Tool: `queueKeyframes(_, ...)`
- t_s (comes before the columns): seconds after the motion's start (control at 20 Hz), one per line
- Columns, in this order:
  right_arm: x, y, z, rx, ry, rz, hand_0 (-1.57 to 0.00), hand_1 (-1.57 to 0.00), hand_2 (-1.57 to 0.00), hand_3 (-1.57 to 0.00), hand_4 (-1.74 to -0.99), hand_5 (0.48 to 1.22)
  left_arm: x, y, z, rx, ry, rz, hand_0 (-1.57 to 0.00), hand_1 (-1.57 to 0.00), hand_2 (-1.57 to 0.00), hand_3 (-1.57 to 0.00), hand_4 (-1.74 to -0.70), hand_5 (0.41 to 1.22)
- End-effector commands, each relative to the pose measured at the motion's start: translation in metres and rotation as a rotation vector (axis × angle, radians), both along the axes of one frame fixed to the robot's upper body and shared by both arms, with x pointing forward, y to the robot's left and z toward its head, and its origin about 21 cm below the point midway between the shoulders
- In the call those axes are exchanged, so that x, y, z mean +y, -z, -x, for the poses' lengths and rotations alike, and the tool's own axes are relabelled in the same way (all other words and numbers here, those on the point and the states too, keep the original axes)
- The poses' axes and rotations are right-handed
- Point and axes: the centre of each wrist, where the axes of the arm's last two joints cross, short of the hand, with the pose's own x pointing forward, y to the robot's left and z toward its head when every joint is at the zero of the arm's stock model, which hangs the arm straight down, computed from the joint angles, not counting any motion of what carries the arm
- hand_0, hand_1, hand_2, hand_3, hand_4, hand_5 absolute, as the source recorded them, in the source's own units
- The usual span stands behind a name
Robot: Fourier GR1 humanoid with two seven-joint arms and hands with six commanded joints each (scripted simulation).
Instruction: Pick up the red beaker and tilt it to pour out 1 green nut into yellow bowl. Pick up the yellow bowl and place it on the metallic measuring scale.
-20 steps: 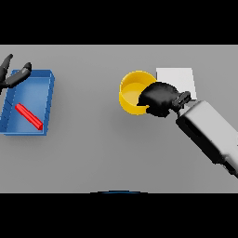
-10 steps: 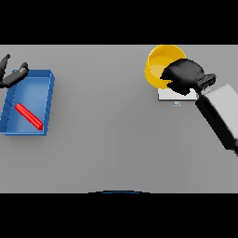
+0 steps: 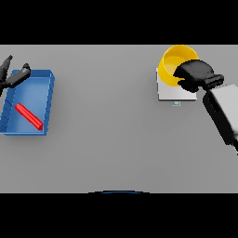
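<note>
Head view: right robot hand (image 3: 197,74) curls over the yellow bowl (image 3: 173,64) rim, hiding part of the scale (image 3: 168,92) beneath.

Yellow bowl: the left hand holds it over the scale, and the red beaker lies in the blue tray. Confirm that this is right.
One thing is wrong: the right hand holds the yellow bowl over the scale, fingers curled on its rim, as the head view shows. The left hand is at the far left by the blue tray, where the red beaker lies.

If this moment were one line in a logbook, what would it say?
right robot hand: gripping yellow bowl over measuring scale | left robot hand: open by blue tray | red beaker: lying in tray
</note>
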Motion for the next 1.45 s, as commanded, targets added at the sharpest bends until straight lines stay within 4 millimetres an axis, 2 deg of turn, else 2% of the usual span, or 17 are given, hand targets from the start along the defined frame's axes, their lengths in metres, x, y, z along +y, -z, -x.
queueKeyframes(0.0, -0.001, 0.005, 0.0, 0.012, 0.006, -0.008, -1.57, -1.57, -1.41, -1.32, -1.741, 1.221, 0.005, 0.001, 0.004, -0.002, 0.002, -0.006, 0.0, 0.0, 0.0, 0.0, -0.86, 0.802)
queueKeyframes(0.45, -0.006, 0.024, -0.002, 0.06, 0.042, -0.011, -1.57, -1.57, -1.37, -1.45, -1.741, 1.221, 0.006, -0.001, 0.001, -0.001, 0.004, -0.004, 0.0, 0.0, 0.0, 0.0, -0.84, 0.783)
queueKeyframes(0.5, -0.007, 0.022, -0.002, 0.059, 0.041, -0.013, -1.57, -1.57, -1.4, -1.38, -1.741, 1.221, 0.008, 0.001, 0.002, 0.002, 0.005, -0.007, 0.0, 0.0, 0.0, 0.0, -0.84, 0.78)
queueKeyframes(0.55, -0.009, 0.02, -0.004, 0.061, 0.048, -0.013, -1.57, -1.5, -1.44, -1.25, -1.741, 1.221, 0.007, 0.001, 0.003, -0.001, 0.01, -0.01, 0.0, 0.0, 0.0, 0.0, -0.84, 0.779)
queueKeyframes(0.6, -0.011, 0.019, -0.005, 0.062, 0.057, -0.007, -1.56, -1.43, -1.34, -1.11, -1.682, 1.221, 0.006, -0.003, 0.001, 0.003, 0.002, -0.012, 0.0, 0.0, 0.0, 0.0, -0.84, 0.775)
queueKeyframes(0.7, -0.01, 0.02, -0.003, 0.084, 0.069, -0.03, -1.33, -1.12, -1.01, -0.82, -1.592, 1.074, 0.004, 0.001, 0.001, 0.008, 0.006, -0.002, 0.0, 0.0, 0.0, 0.0, -0.84, 0.774)
queueKeyframes(0.8, -0.009, 0.018, -0.002, 0.1, 0.084, -0.056, -0.95, -0.81, -0.71, -0.58, -1.535, 0.965, 0.007, -0.001, 0.001, 0.009, -0.002, -0.004, 0.0, 0.0, 0.0, 0.0, -0.83, 0.768)
queueKeyframes(0.9, -0.01, 0.016, -0.004, 0.117, 0.104, -0.065, -0.61, -0.56, -0.47, -0.39, -1.496, 0.89, 0.008, 0.001, 0.002, 0.0, 0.005, 0.011, 0.0, 0.0, 0.0, 0.0, -0.84, 0.764)
queueKeyframes(1.0, -0.009, 0.019, -0.004, 0.129, 0.106, -0.06, -0.39, -0.38, -0.3, -0.26, -1.476, 0.847, 0.006, 0.002, 0.001, 0.01, 0.007, -0.003, 0.0, 0.0, 0.0, 0.0, -0.83, 0.754)
queueKeyframes(1.15, -0.01, 0.018, -0.005, 0.129, 0.087, -0.032, -0.2, -0.19, -0.15, -0.13, -1.435, 0.817, 0.008, -0.001, 0.002, 0.002, 0.004, 0.002, 0.0, 0.0, 0.0, 0.0, -0.83, 0.752)
queueKeyframes(1.25, -0.007, 0.023, -0.003, 0.151, 0.098, -0.019, -0.13, -0.12, -0.1, -0.08, -1.409, 0.804, 0.006, 0.002, 0.002, 0.009, 0.005, 0.005, 0.0, 0.0, 0.0, 0.0, -0.84, 0.755)
queueKeyframes(1.4, -0.007, 0.024, -0.002, 0.152, 0.112, -0.009, -0.06, -0.06, -0.05, -0.04, -1.39, 0.779, 0.004, -0.005, 0.0, -0.004, 0.011, -0.005, 0.0, 0.0, 0.0, 0.0, -0.83, 0.76)
